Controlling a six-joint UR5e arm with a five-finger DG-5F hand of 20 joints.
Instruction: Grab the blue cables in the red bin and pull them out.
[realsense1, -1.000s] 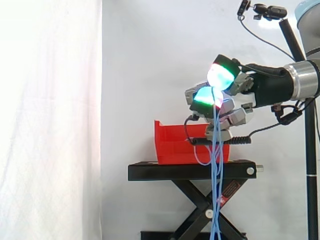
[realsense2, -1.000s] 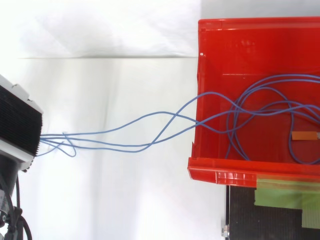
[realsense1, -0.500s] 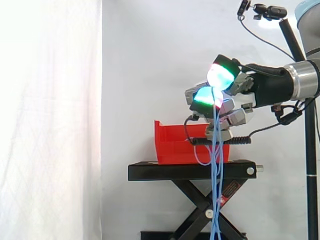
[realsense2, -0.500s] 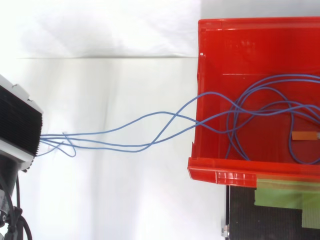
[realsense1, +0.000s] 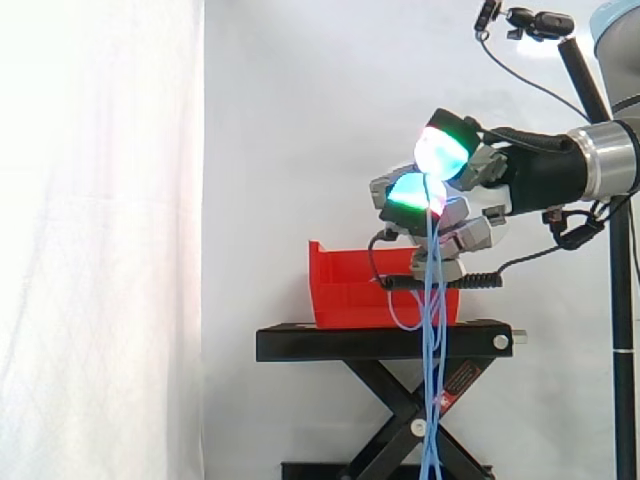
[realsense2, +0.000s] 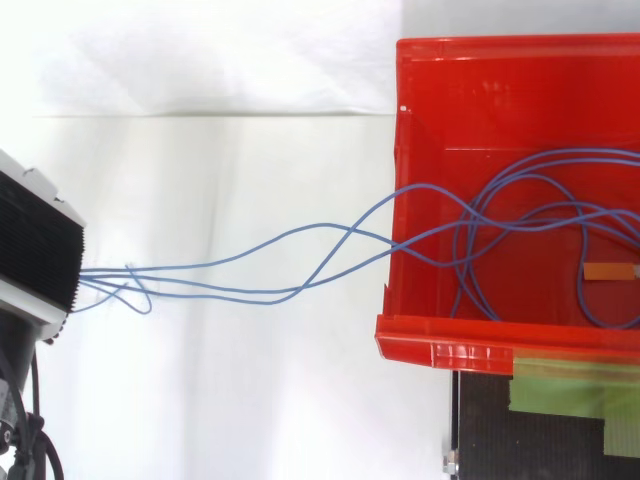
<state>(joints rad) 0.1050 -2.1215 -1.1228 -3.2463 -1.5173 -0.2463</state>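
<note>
- The blue cables (realsense1: 433, 330) ran from inside the red bin (realsense1: 345, 290) up to my hand (realsense1: 470, 185). In the side view my hand hung above the bin, over its end nearest the arm. I judged the pull had to carry on up and away from the bin along that line.
- Seen from above, several strands crossed one wall of the bin side by side and stretched well away from it, their long axis roughly square to that wall. Wide loops lay on the bin's floor, beside a small orange tag (realsense2: 608, 271).
- Below my hand, the slack dropped straight down past the bin and past the black stand (realsense1: 330, 343) under it, toward the floor.
- My hand was clenched on the cables. The glowing fingertips (realsense1: 443, 150) were curled together with the strands pinched between them, clear of the bin's rim.
- I reckoned the job only part done, since a good share of cable lay inside the bin.
</note>
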